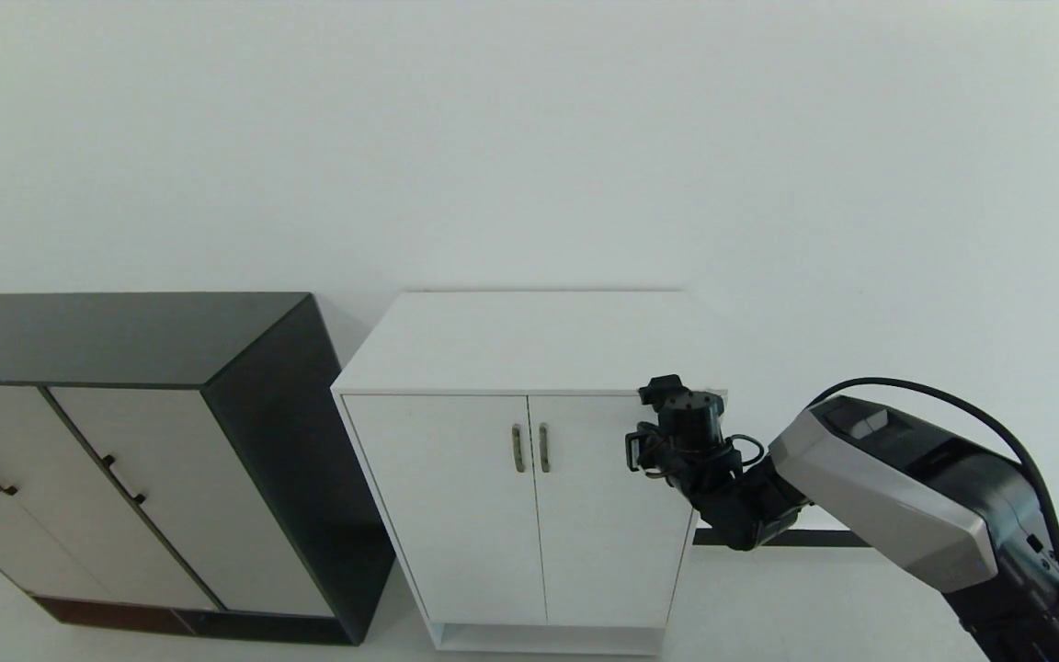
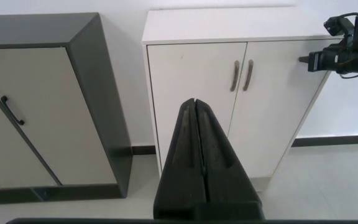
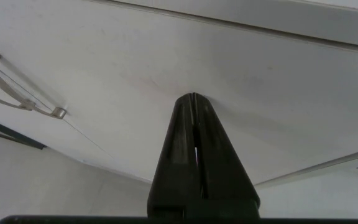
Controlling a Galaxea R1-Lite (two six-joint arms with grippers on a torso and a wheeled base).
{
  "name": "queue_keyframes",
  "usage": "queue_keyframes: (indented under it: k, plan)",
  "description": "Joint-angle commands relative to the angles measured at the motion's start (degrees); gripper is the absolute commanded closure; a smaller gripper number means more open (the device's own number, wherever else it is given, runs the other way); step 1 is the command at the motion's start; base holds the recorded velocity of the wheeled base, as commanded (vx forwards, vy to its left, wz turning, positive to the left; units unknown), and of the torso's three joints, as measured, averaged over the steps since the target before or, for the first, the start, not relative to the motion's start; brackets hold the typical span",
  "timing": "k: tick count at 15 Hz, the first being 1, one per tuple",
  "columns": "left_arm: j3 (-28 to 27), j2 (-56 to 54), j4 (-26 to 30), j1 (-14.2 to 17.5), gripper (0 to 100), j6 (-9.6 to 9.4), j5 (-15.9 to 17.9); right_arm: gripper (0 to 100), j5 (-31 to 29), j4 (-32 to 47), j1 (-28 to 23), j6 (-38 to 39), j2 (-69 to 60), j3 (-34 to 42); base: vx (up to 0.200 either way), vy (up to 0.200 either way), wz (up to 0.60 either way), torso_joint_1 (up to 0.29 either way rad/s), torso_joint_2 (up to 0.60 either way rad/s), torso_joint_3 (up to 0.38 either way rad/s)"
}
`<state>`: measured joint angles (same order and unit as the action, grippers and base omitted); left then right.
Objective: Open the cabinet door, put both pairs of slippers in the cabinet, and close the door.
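Fingers (image 3: pixel 180 146) on my right gripper (image 3: pixel 194 98) are clamped flat together with nothing between them, tips pointing straight at the right door (image 1: pixel 608 533) of the white cabinet (image 1: pixel 529 340). I'm in close now and the panel is right before the tips. Whether they touch it, I cannot tell. In the head view my right arm comes in from the lower right, and the wrist sits up by that door's top outer corner, well apart from the middle seam. In my right wrist view, a curved metal handle (image 3: pixel 14 84) stands off the panel to one side.

Over to my left gripper (image 2: pixel 194 102): its fingers (image 2: pixel 213 155) are pressed tight too, with just a thin seam between them, gripping nothing. It hangs well back from the cabinet, aimed at the front, roughly toward the left door (image 1: pixel 447 506).

Both doors sit shut and flush. The left handle (image 1: pixel 518 448) and the right handle (image 1: pixel 544 448) stand upright, side by side at the middle seam.

The white cabinet stands on the pale floor (image 2: pixel 334 180), backed against the white wall (image 1: pixel 529 138). Just beside it on my left is the dark cabinet (image 1: pixel 290 441), with pale doors and dark handles, also shut. A dark skirting strip (image 2: pixel 334 141) runs along the foot of the wall on my right.
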<state>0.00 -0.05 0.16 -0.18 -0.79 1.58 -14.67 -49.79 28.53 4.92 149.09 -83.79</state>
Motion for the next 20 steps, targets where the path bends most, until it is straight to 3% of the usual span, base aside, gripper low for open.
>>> queue_keyframes:
  k: [1, 5, 10, 16, 18, 19, 20]
  plan:
    - [0.0, 0.05, 0.02, 0.01, 100, -0.09, 0.0, 100, -0.01, -0.14, -0.14, 0.0, 0.85, -0.94, 0.0, 0.0, 0.0, 0.0, 0.0, 0.0]
    - [0.0, 0.05, 0.02, 0.01, 100, 0.0, 0.0, 100, -0.1, -0.14, -0.05, 0.08, 0.67, -0.33, 0.0, 0.0, 0.0, 0.0, 0.0, 0.0]
    - [0.0, 0.05, 0.02, 0.01, 100, 0.0, 0.0, 100, -0.98, -2.77, 0.04, 0.17, -4.51, 8.2, 0.0, 0.0, 0.0, 0.0, 0.0, 0.0]
    - [0.0, 0.05, 0.02, 0.01, 100, 0.09, 0.0, 100, -11.53, -8.57, -0.31, 0.17, -24.9, 35.18, 0.0, 0.0, 0.0, 0.0, 0.0, 0.0]
    - [0.0, 0.05, 0.02, 0.01, 100, 0.09, 0.0, 100, -11.79, -10.86, -0.31, 0.08, -34.31, 46.52, 0.0, 0.0, 0.0, 0.0, 0.0, 0.0]
    - [0.0, 0.05, 0.02, 0.01, 100, 0.09, 0.0, 100, -11.88, -11.12, -0.31, 0.08, -35.8, 48.19, 0.0, 0.0, 0.0, 0.0, 0.0, 0.0]
    - [0.0, 0.05, 0.02, 0.01, 100, 0.09, 0.0, 100, -14.16, -12.18, -0.31, 0.44, -43.71, 58.12, 0.0, 0.0, 0.0, 0.0, 0.0, 0.0]
